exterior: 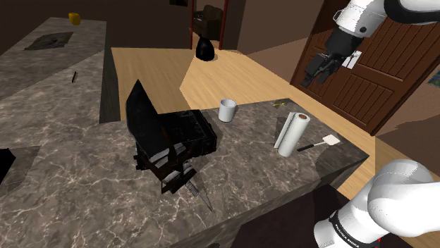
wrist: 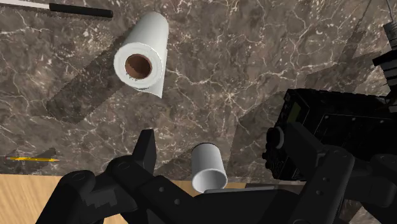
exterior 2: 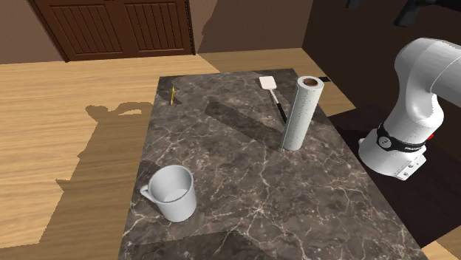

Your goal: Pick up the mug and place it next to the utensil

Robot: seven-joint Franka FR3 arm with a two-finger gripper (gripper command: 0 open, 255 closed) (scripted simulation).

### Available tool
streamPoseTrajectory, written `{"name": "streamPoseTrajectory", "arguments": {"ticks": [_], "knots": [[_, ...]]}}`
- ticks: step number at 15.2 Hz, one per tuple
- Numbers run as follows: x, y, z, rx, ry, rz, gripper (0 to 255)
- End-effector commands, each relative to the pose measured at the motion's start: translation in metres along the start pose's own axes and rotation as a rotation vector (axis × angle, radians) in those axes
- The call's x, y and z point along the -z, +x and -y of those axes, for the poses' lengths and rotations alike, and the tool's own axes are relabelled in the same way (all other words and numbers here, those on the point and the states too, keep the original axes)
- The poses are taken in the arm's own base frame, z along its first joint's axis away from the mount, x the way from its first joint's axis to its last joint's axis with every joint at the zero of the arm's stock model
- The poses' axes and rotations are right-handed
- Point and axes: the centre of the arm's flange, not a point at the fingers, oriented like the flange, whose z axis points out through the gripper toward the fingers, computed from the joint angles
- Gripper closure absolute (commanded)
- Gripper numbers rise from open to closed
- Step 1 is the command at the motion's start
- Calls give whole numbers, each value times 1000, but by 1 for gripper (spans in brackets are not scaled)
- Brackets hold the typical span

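Note:
A white mug (exterior: 227,110) (exterior 2: 173,193) stands upright on the dark marble counter (exterior: 84,176), handle toward the second exterior view's left. The utensil is a spatula (exterior: 321,143) (exterior 2: 272,92) with a white head and black handle, lying flat near the counter's far corner, beyond a standing paper towel roll (exterior: 291,134) (exterior 2: 301,114). My black gripper (exterior: 316,70) hangs high in the air above the counter, well clear of everything. In the wrist view my gripper (wrist: 219,143) is open, with the mug (wrist: 208,168) far below between the fingers and the roll (wrist: 141,57) beyond.
A black boxy appliance (exterior: 169,137) (wrist: 331,127) sits on the counter near the mug. A yellow pencil (exterior 2: 172,94) (wrist: 32,157) lies at the counter's edge. A brown panelled door (exterior: 381,63) (exterior 2: 118,26) stands behind. A black vase-like object sits on the wooden floor area.

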Motion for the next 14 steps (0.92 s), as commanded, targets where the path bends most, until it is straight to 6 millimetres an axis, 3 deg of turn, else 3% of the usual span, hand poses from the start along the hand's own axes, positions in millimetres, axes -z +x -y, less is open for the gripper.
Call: {"name": "streamPoseTrajectory", "arguments": {"ticks": [1, 14], "knots": [[0, 0, 0, 0, 0, 0, 0], [-120, 125, 32, -7, -35, 37, 0]]}}
